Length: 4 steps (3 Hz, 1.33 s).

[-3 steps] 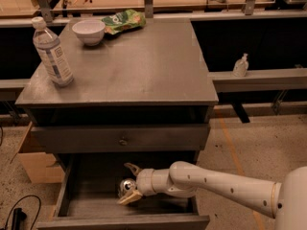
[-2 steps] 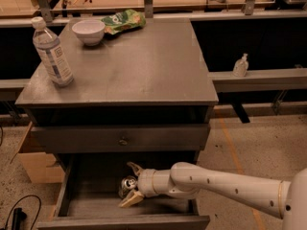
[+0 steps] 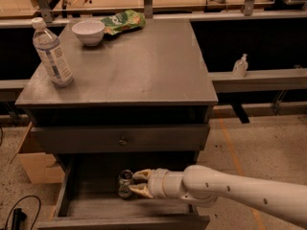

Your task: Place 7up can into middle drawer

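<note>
The 7up can (image 3: 125, 183) stands upright on the floor of the pulled-out middle drawer (image 3: 96, 207), left of centre. My gripper (image 3: 135, 183) reaches into the drawer from the right, on the end of the white arm. Its two tan fingers (image 3: 142, 175) are spread apart, with their tips at the can's right side. The can sits just left of the tips, not clamped between them.
The closed drawer front with a round knob (image 3: 123, 140) is just above the open drawer. On the cabinet top (image 3: 144, 71) are a water bottle (image 3: 52, 52), a white bowl (image 3: 88, 31) and a green snack bag (image 3: 122, 21). A cardboard box (image 3: 33, 164) stands on the floor at left.
The gripper has drawn back a little to the right, so the can now stands at the fingertips instead of between the fingers. The can stays upright in the drawer.
</note>
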Each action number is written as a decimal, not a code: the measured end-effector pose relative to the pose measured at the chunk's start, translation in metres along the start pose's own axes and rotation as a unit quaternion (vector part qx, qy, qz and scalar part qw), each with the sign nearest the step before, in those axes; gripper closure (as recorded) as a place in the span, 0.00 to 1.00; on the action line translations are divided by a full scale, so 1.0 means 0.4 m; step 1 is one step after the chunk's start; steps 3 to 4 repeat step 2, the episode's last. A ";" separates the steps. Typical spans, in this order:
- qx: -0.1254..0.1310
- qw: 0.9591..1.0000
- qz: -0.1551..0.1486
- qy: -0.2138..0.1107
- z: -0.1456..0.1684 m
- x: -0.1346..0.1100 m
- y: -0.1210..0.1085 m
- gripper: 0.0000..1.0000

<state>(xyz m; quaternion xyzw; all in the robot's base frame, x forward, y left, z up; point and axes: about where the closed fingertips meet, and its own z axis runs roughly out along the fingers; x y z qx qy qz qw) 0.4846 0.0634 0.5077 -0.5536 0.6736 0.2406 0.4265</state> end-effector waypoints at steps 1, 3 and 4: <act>0.031 0.999 0.011 0.008 -0.116 -0.059 -0.013 0.88; 0.037 0.999 0.006 0.010 -0.131 -0.065 -0.024 0.85; 0.037 0.999 0.006 0.010 -0.131 -0.065 -0.024 0.85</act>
